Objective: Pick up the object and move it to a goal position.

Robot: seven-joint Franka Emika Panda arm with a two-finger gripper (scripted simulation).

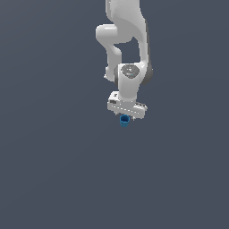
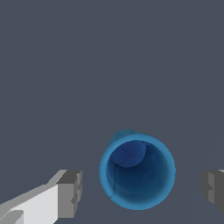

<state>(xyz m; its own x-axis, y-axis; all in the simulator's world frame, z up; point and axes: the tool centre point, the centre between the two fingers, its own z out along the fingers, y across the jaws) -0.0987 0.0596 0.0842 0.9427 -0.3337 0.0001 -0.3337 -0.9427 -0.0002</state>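
- The surface (image 1: pixel 53 170) is one flat, matte slate-grey field filling both views; no edge, wall or seam shows, so floor and background cannot be told apart
- The white arm (image 1: pixel 127 40) comes down from twelve o'clock in the exterior view; its shells are smooth, rounded and glossy, with a grey disc on the wrist joint
- The gripper (image 1: pixel 125 117) has a boxy white body, tilted slightly, hanging right over the blue piece
- The object (image 1: pixel 125 120) is a short, bright blue cylinder sitting just at six o'clock of the gripper's body, near the picture's middle
- In the wrist view the object (image 2: pixel 138 171) is a hollow tube: thin lighter rim, darker blue inside, round floor visible deep within
- The fingers (image 2: pixel 70 194) are blocky grey pads with ridged faces; they stand spread, one at nine o'clock and one at three o'clock of the cylinder, clear grey gaps on both sides, touching nothing
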